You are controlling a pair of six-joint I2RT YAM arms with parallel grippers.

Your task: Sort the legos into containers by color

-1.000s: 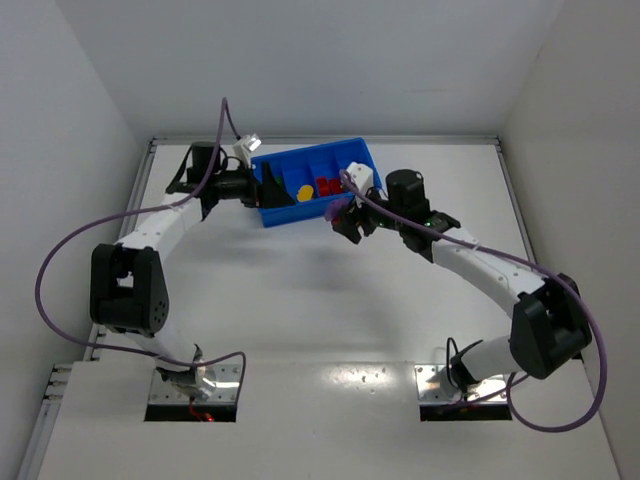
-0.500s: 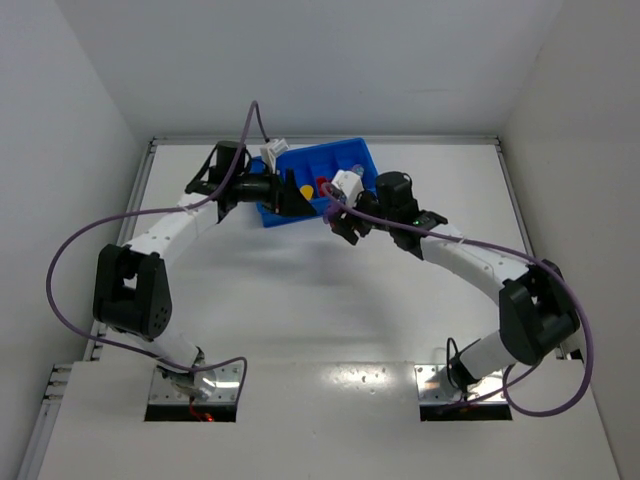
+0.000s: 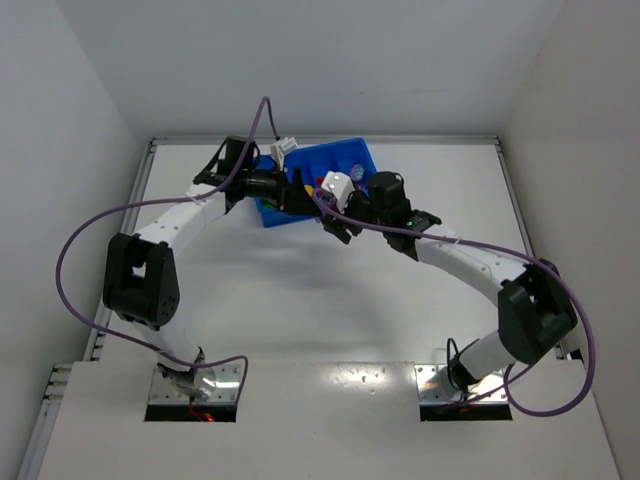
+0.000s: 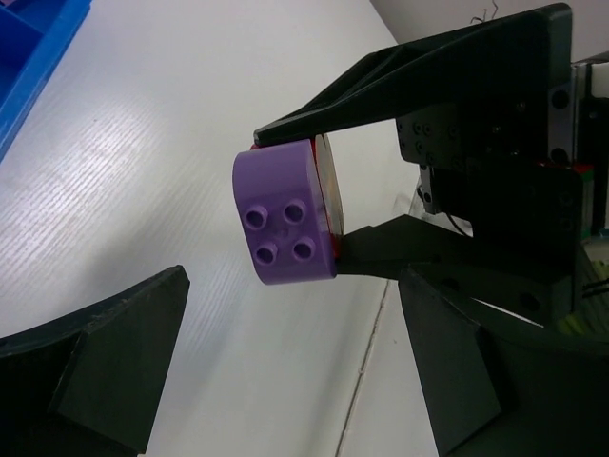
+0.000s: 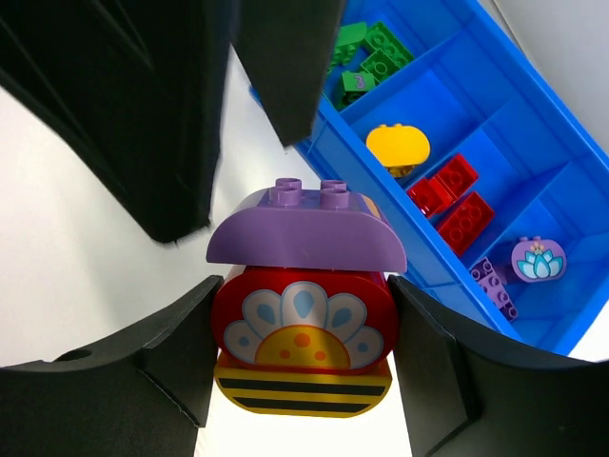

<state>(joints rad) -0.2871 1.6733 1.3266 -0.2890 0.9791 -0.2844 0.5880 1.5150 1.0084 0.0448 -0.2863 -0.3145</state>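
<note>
My right gripper (image 5: 303, 347) is shut on a stack of legos: a purple rounded brick (image 5: 304, 228) on top, a red flower-printed brick (image 5: 303, 319) in the middle and a yellow black-striped one (image 5: 303, 390) below. It holds the stack above the table beside the blue tray's near wall (image 5: 433, 249). My left gripper (image 4: 295, 376) is open and empty. It faces the purple brick (image 4: 285, 214) at close range without touching it. In the top view the two grippers meet in front of the tray (image 3: 345, 158): left (image 3: 298, 195), right (image 3: 335, 222).
The tray's compartments hold green bricks (image 5: 366, 52), a yellow one (image 5: 398, 148), red ones (image 5: 455, 195) and purple ones (image 5: 519, 267). A tray corner shows in the left wrist view (image 4: 33, 57). White walls enclose the table on three sides.
My left gripper has swung right along the tray's front toward the right gripper. My right gripper has moved left with the stack, so the two now face each other closely.
</note>
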